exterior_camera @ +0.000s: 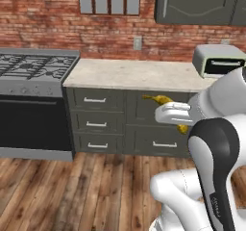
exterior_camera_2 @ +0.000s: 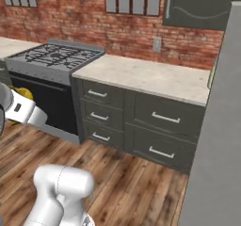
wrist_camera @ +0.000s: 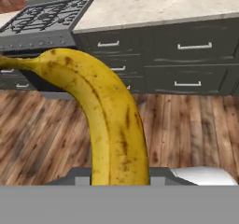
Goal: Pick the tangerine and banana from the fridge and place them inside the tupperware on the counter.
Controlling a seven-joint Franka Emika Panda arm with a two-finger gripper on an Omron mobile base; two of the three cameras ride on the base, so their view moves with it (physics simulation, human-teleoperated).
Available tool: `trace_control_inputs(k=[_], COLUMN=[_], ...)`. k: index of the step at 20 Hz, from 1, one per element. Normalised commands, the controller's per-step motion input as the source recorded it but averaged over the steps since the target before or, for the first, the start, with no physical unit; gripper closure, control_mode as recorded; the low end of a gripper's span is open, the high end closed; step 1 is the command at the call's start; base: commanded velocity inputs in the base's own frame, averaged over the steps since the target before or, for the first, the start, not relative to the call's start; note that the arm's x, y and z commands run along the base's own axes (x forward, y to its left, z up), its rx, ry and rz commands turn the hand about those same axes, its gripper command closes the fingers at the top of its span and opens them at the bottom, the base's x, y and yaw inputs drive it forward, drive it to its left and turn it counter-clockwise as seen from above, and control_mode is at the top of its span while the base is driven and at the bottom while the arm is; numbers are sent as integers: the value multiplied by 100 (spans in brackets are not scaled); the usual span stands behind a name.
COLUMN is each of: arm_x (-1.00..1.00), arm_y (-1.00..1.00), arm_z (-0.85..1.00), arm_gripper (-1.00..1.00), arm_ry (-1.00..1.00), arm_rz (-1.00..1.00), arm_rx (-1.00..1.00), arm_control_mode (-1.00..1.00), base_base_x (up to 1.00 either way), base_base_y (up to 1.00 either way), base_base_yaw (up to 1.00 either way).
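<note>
My end effector [exterior_camera: 169, 110] carries the banana [wrist_camera: 105, 115] across the kitchen, jaws closed tight on the fruit's lower half, in transit between the fridge and the tupperware that should receive it. The grip sits low on the fruit, so most of its curved length rises free ahead of my hand and the dark stem tip arcs off to one side in the hand view; I judge that this leaves the long end clear to be lowered into a shallow container. From the left base view the banana [exterior_camera: 161, 99] peeks out above and below my white hand, held level with the dark drawer fronts [exterior_camera: 96, 121] of the table [exterior_camera: 134, 73] beside the stove [exterior_camera: 33, 66], well short of touching them. In the right base view a scrap of yellow [exterior_camera_2: 24, 94] shows behind my wrist at the left edge.

My fingertips are buried behind the fruit, so the exact contact cannot be made out. A tall grey slab [exterior_camera_2: 216, 140] cuts off the right side of the right base view; I cannot tell whether it is the fridge. A pale appliance [exterior_camera: 218, 59] sits at the table's far end, its right side cut by the frame edge
</note>
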Motion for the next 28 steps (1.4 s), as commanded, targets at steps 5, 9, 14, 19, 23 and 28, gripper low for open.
trace_control_inputs(k=[5, 9, 14, 19, 23, 28], arm_x=[0, 0, 0, 0, 0, 0], arm_y=[0, 0, 0, 0, 0, 0], arm_z=[0, 0, 0, 0, 0, 0], arm_gripper=[100, 100, 100, 100, 100, 100], arm_ry=[0, 0, 0, 0, 0, 0], arm_rz=[0, 0, 0, 0, 0, 0], arm_rx=[0, 0, 0, 0, 0, 0], arm_control_mode=[100, 100, 100, 100, 100, 100], base_base_x=[99, 86, 78, 81, 83, 66], base_base_y=[-30, -32, -43, -41, -22, -6], base_base_yaw=[83, 93, 91, 92, 93, 95])
